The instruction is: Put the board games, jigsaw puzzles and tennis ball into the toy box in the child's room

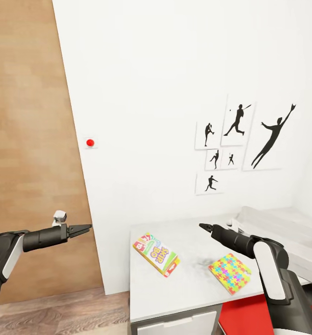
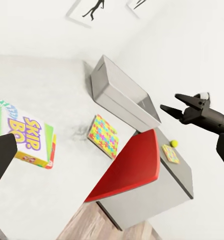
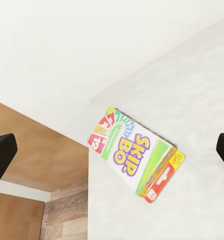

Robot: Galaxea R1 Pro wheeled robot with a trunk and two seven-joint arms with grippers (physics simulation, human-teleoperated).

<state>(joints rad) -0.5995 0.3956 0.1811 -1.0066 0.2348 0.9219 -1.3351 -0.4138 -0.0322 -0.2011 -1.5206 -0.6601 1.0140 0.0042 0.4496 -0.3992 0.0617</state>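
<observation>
Head view: the Skip-Bo box is lying low centre on the table, long axis slanting toward lower right, with the right gripper hovering nearer, jaws open; the left gripper, likewise open, is off-table at left. A puzzle is lying lower right.

Left wrist view: the toy box is being seen at centre, the ball at right.

Right wrist view: the board game is framed at centre between parted fingertips.

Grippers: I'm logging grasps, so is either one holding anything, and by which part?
Nothing is held. The left gripper hangs off the table's edge; the right gripper hovers above the table, clear of the Skip-Bo box.
</observation>
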